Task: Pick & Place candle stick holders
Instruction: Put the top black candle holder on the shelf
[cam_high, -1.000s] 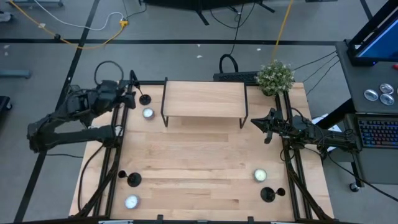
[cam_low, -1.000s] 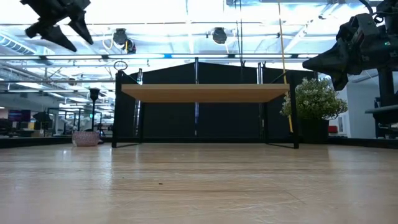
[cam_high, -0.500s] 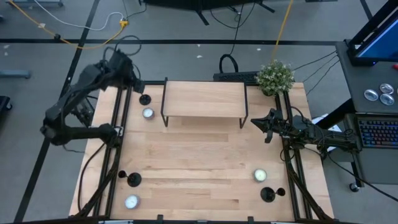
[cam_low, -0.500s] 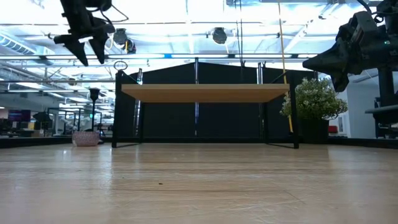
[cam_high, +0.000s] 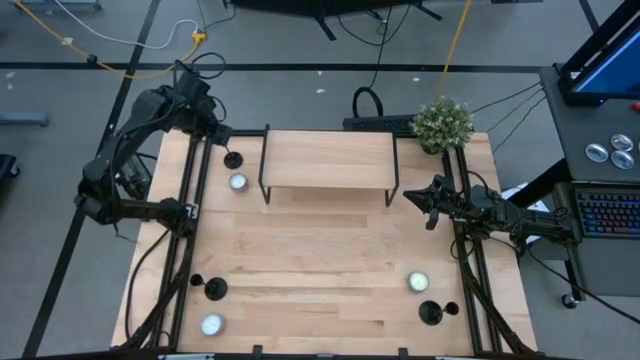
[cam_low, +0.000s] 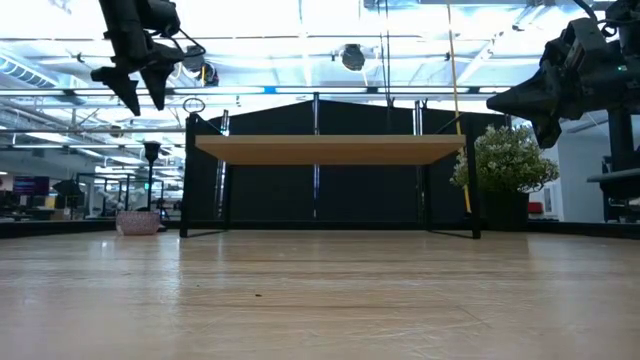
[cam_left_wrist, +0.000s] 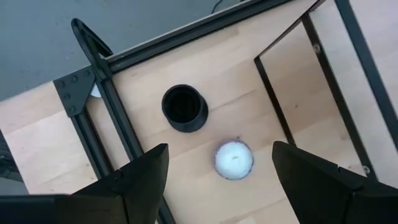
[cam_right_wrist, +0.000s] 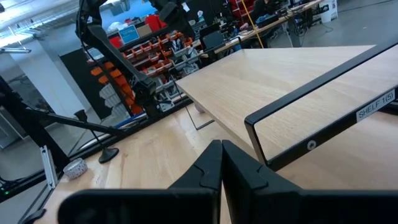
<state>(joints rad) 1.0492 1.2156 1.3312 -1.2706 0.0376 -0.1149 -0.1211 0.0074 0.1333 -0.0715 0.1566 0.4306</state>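
Left gripper (cam_left_wrist: 221, 186) open, high over holder (cam_left_wrist: 185, 107) and candle (cam_left_wrist: 234, 160): candle between jaws, holder off-centre, so straight descent risks grabbing candle; right gripper (cam_right_wrist: 221, 163) shut.

shelf (cam_high: 328, 160), potted plant (cam_high: 442, 123), three tealights (cam_high: 238, 182)

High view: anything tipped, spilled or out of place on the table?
Nothing stands out. The three candle stick holders stand upright, each beside a white candle, and the shelf sits square.
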